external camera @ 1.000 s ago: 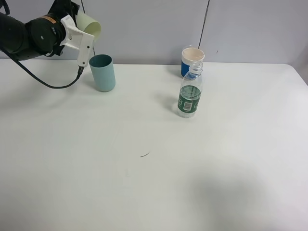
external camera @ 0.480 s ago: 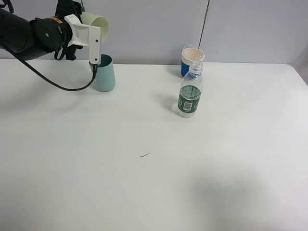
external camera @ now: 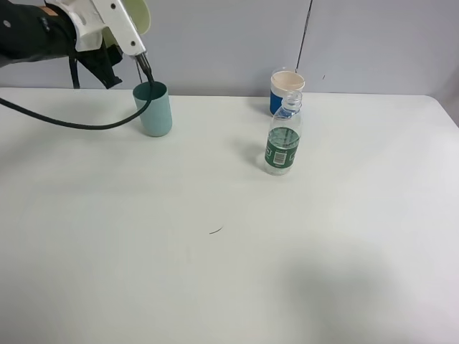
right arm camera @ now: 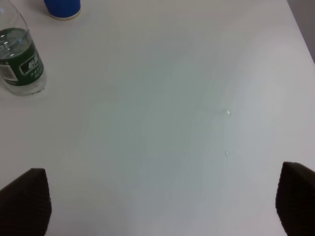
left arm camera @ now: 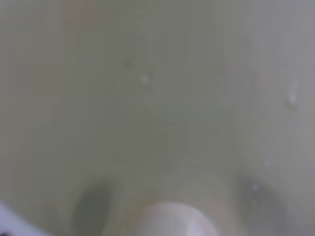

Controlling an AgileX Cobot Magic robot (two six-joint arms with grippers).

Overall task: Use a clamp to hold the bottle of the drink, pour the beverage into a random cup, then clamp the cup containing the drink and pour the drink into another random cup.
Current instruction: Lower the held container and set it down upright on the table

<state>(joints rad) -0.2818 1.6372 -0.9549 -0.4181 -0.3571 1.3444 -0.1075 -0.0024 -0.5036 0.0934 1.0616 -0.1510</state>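
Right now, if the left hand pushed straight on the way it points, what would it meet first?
Probably the wall: the left hand, holding the yellow-green cup, points nearly level, above the teal cup. Depth is unclear.

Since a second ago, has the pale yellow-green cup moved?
Yes. The pale yellow-green cup, held by the left gripper, has risen and tipped back toward upright, away from the teal cup, which stayed put on the table.
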